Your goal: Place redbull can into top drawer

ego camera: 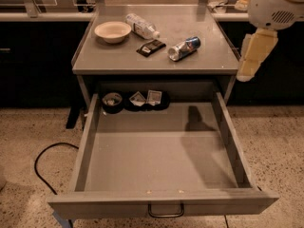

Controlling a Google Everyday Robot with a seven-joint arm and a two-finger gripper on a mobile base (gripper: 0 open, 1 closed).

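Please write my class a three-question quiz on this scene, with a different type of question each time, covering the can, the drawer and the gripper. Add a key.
1. Fill the gap: the redbull can lies on its ____ on the table top.
2. True or false: the top drawer is pushed shut.
3. Where is the gripper?
A. Down inside the top drawer
B. Off the right edge of the table top, away from the redbull can
C. Clamped around the redbull can

Key: 1 side; 2 false, it is pulled open; 3 B.
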